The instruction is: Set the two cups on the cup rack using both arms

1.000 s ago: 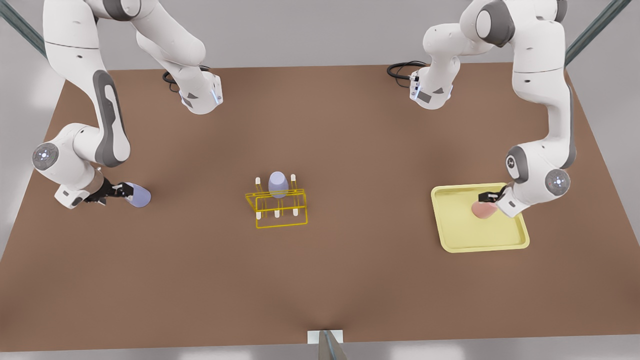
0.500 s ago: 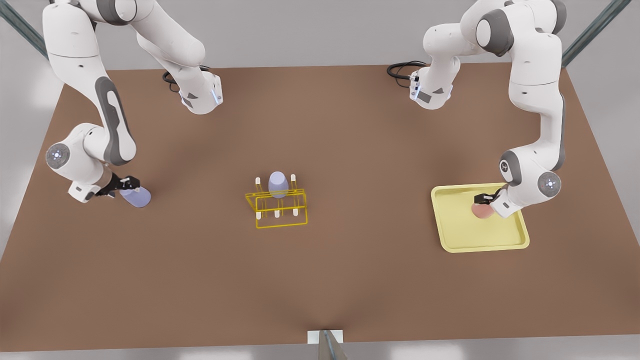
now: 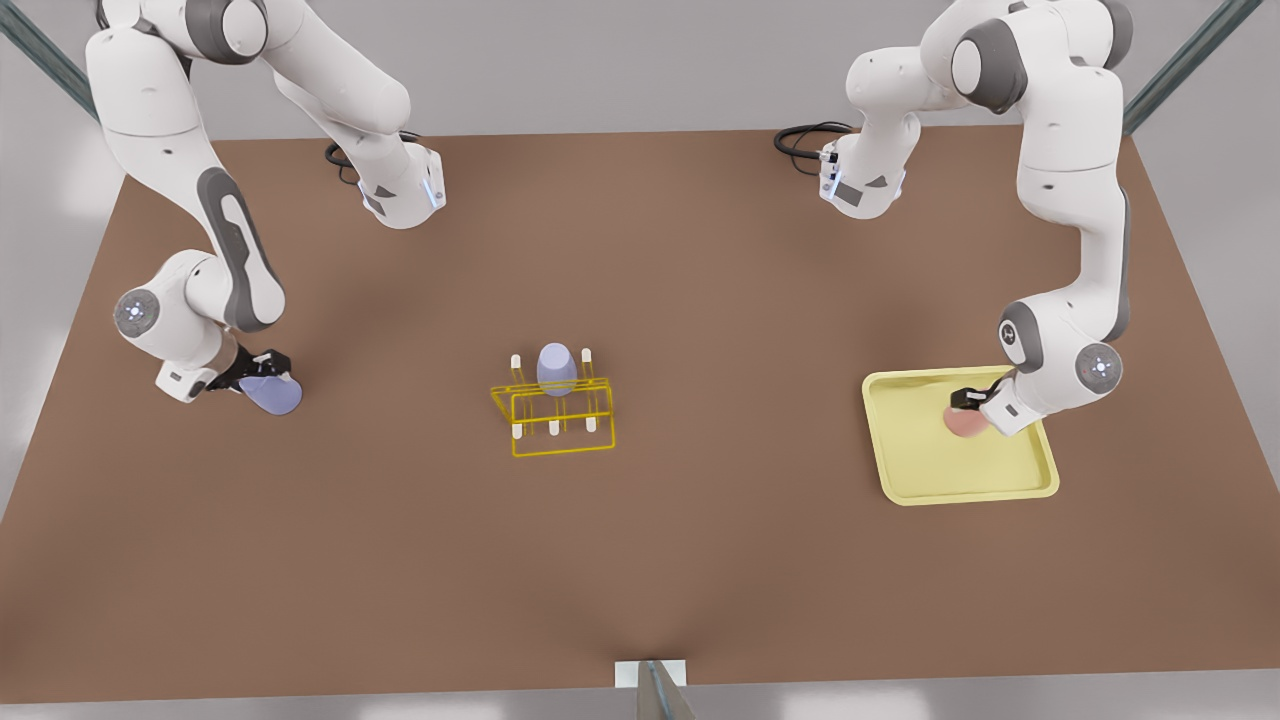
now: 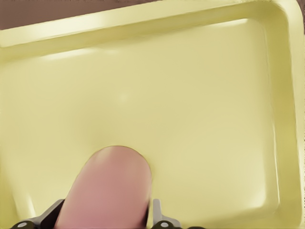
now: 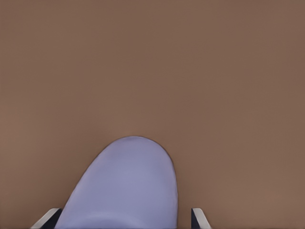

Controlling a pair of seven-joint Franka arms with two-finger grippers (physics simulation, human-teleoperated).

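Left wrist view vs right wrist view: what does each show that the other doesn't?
Left wrist view alone: the pink cup between the left hand's fingers, over the pale yellow tray.

Right wrist view alone: a lavender cup between the right hand's fingers, over the bare brown table.

Shared: each looks down past a cup framed by its own hand's fingers; a corner of the brown table also shows beyond the tray's rim.
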